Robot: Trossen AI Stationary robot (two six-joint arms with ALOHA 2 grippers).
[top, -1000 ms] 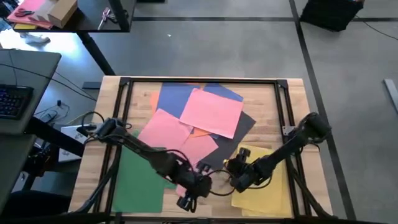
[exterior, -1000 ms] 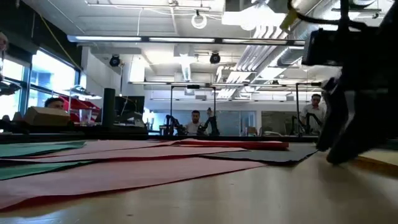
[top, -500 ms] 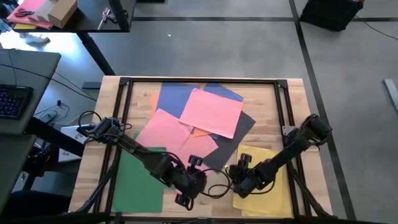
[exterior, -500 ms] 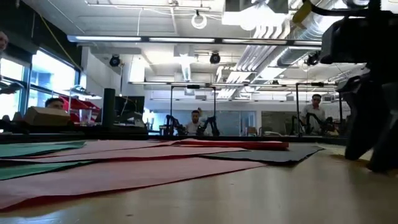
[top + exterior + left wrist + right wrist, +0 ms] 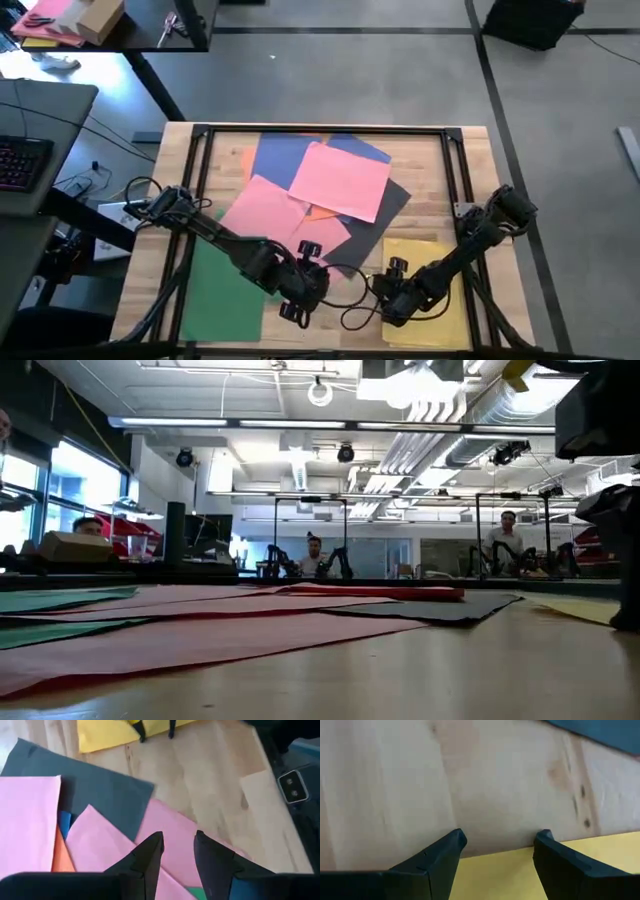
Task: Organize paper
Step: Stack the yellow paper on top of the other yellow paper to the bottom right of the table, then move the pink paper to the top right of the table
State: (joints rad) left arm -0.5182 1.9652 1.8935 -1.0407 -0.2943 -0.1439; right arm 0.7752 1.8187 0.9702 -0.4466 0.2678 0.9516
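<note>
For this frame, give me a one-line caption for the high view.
Both pincers, left and right, hover open at the table's near edge beside scattered coloured paper.

The left tool [image 5: 177, 851], fingers slightly parted, is hovering over a pink sheet [image 5: 175, 835] lying on the wooden bench [image 5: 200, 775]. A dark grey sheet [image 5: 95, 790] is overlapping it, and a yellow sheet [image 5: 107, 732] is lying farther off.

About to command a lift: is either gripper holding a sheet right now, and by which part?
Nothing is held. The left gripper is open above a pink sheet; the right gripper is open at the yellow sheet's edge, with nothing between its fingers.
</note>
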